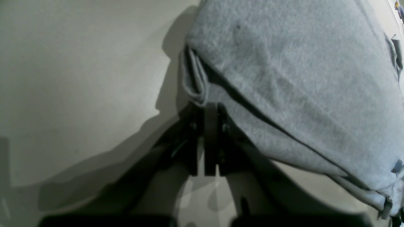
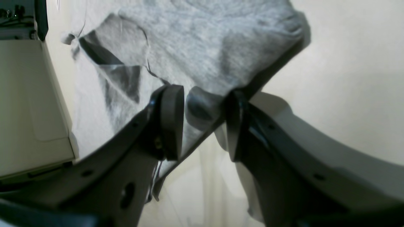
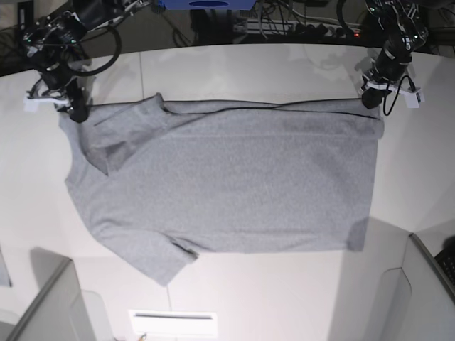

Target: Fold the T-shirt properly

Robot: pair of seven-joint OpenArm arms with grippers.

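left tool (image 1: 210, 138) clenching t-shirt (image 3: 234, 185) hem corner; right tool (image 2: 202, 123) straddling shoulder fabric, grasp undeterminable; both tensioning far edge, flattening shirt on table (image 3: 284, 64).

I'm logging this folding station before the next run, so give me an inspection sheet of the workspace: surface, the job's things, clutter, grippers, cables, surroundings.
Surface: pale off-white table, seam lines visible, shadows cast by the arms.
Job's things: large heather-grey short-sleeved T-shirt spread flat, plain side up, its far edge stretched between both arms; one sleeve folded over near the right arm.
Clutter: small white card at the near table edge.
Grippers: left gripper shut on a shirt corner; right gripper with jaws apart, a fold of fabric between them, grip not certain.
Cables: black wires bundled beyond the far edge, none on the shirt.
Surroundings: grey partition panels at the near corners.
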